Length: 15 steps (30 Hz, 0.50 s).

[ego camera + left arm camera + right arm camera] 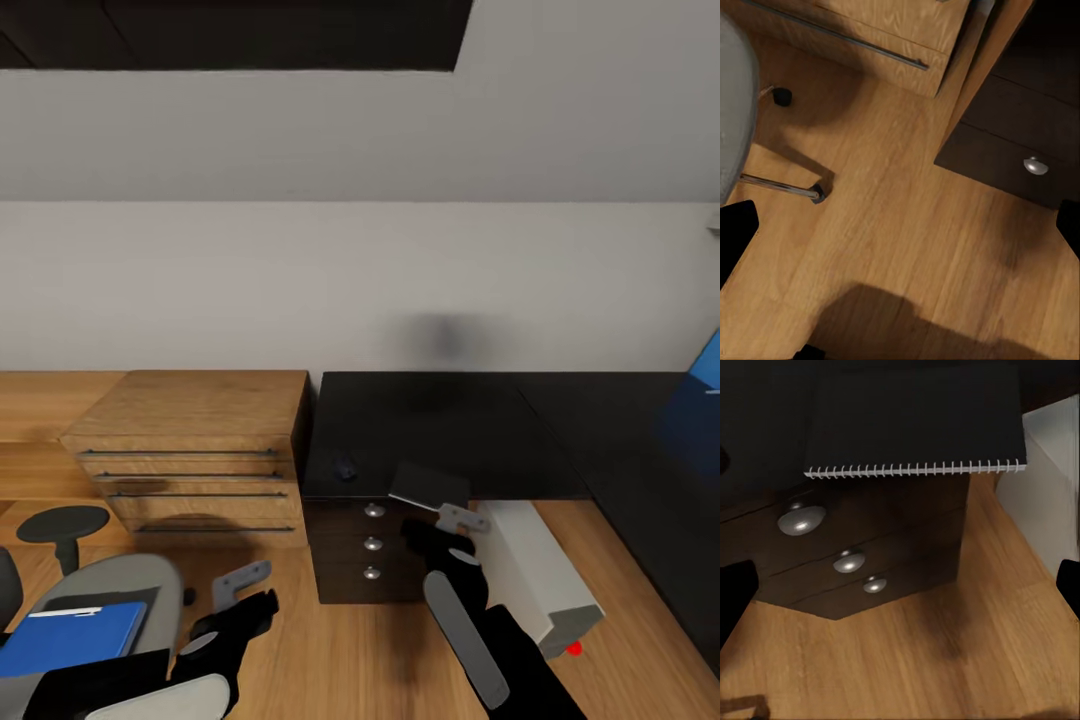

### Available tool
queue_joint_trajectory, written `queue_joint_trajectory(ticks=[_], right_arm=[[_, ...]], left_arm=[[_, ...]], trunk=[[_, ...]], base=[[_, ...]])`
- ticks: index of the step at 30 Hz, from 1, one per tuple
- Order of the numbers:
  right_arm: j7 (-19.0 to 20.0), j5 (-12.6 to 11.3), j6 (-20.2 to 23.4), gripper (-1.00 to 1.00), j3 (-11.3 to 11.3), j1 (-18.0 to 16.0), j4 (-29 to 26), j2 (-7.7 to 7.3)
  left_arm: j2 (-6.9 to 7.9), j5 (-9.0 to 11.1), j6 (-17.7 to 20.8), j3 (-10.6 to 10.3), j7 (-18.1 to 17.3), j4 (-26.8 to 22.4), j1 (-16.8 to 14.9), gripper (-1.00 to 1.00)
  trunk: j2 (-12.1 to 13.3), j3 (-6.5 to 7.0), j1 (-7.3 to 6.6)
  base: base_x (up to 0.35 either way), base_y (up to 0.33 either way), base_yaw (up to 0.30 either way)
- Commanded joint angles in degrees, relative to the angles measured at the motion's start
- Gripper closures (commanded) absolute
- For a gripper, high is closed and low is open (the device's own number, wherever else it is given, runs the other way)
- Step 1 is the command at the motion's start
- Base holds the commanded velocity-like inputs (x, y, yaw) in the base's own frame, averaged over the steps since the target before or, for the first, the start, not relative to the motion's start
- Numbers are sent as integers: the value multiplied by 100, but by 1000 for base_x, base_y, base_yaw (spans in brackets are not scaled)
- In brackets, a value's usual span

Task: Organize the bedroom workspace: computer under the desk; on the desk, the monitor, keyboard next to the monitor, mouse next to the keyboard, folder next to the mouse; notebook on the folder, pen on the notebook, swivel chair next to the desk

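From my head camera, the glossy black desk (450,420) fills the middle and right, with the light-wood dresser (195,440) to its left along the white wall. The small mouse (345,466) sits on the desk's near-left corner. My right gripper (455,520) is raised at the desk's front edge, just beside the dark grey notebook (428,485); I cannot tell whether the fingers clamp it. The computer (540,575) stands on the floor just right of the drawers (365,545). Near left, the swivel chair (120,590) carries the blue folder (70,637); my left gripper (235,590) hangs open beside it.

Left wrist camera: wood floor (907,247), chair leg (784,187), drawer knob (1036,166).

Right wrist camera: the notebook's spiral edge (915,469) overhangs three knobs (801,519).
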Motion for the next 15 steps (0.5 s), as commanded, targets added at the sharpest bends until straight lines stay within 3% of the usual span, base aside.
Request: queue_joint_trajectory(ticks=[1,7,12,15], right_arm=[[-54,0,-54,-100,28,-4,8,-5],[-64,127,-393,-100,136,11,81,-44],[-67,145,-407,-100,220,14,101,-55],[-69,154,-408,-100,299,14,107,-61]], left_arm=[[11,14,-31,-31,10,-2,-11,-100],[116,-5,-52,-257,27,7,-11,-100],[128,-11,-56,-471,70,-11,-11,-100],[114,2,-68,-509,53,215,-11,-100]], trunk=[[36,11,-22],[277,119,-153],[277,119,-153],[277,113,-153]], base=[[0,0,0],[0,0,0],[0,0,14],[0,0,206]])
